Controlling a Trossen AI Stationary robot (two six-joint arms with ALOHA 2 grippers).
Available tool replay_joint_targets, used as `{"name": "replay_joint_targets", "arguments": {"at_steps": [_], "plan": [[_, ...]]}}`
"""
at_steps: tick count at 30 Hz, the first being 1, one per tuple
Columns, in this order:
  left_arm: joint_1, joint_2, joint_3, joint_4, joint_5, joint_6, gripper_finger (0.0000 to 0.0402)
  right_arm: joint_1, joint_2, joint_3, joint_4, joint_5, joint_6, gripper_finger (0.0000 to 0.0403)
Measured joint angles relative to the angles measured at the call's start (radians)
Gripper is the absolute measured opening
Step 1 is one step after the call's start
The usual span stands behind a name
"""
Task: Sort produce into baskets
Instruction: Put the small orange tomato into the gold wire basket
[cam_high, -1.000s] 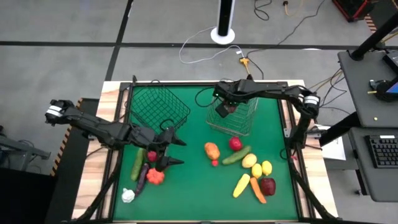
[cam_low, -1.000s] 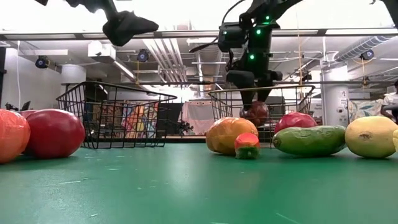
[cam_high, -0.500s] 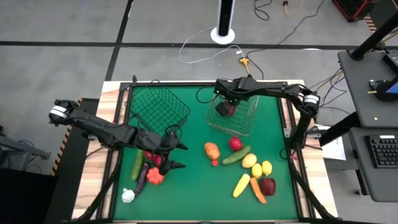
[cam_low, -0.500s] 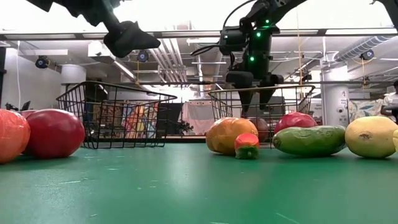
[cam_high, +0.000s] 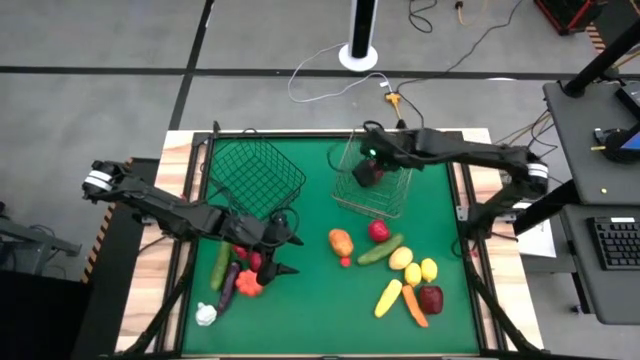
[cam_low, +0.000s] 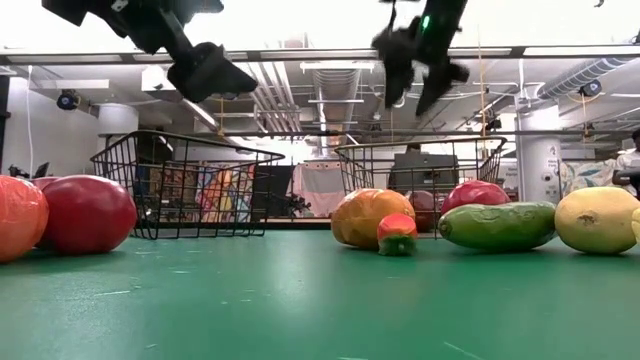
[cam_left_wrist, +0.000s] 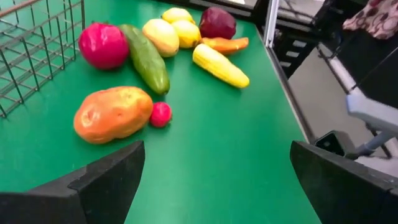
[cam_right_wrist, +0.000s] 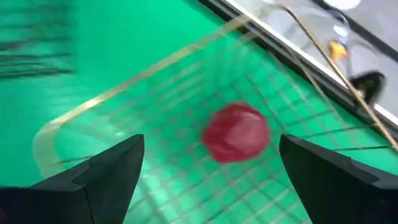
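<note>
Produce nearest your wide-open left hand is the red piece on the table below it, while your right hand, open and empty, hovers above the silver basket.

Right tool now risen clear above pale basket, fingers spread, no longer holding dark red fruit; fruit now lies on basket floor. Left tool lower, closer over produce near surface's left side.
</note>
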Motion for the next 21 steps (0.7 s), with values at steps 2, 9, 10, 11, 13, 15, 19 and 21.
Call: {"name": "replay_joint_targets", "arguments": {"at_steps": [2, 9, 10, 11, 13, 15, 19, 21], "plan": [[0.000, 0.013, 0.000, 0.001, 0.000, 0.000, 0.0384, 0.071, -0.037, 0.000, 0.014, 0.023, 0.039, 0.0365], [0.000, 0.045, 0.000, 0.007, -0.001, 0.026, 0.0384, 0.320, -0.067, 0.000, 0.037, 0.060, 0.181, 0.0365], [0.000, 0.045, 0.000, 0.006, -0.002, 0.026, 0.0384, 0.352, -0.059, 0.000, 0.044, 0.064, 0.194, 0.0365], [0.001, 0.044, 0.000, 0.006, -0.005, 0.025, 0.0384, 0.379, -0.049, 0.000, 0.049, 0.063, 0.208, 0.0365], [0.002, 0.035, 0.000, 0.007, -0.010, 0.021, 0.0384, 0.429, -0.018, 0.000, 0.063, 0.062, 0.242, 0.0365], [0.002, 0.025, 0.012, -0.008, -0.013, 0.023, 0.0384, 0.473, 0.018, 0.000, 0.068, 0.056, 0.289, 0.0365], [0.002, 0.004, 0.054, -0.088, -0.020, 0.034, 0.0384, 0.540, 0.095, 0.000, 0.067, -0.008, 0.403, 0.0365], [0.001, -0.004, 0.088, -0.161, -0.045, 0.033, 0.0384, 0.561, 0.142, 0.000, 0.066, -0.049, 0.475, 0.0365]]}}
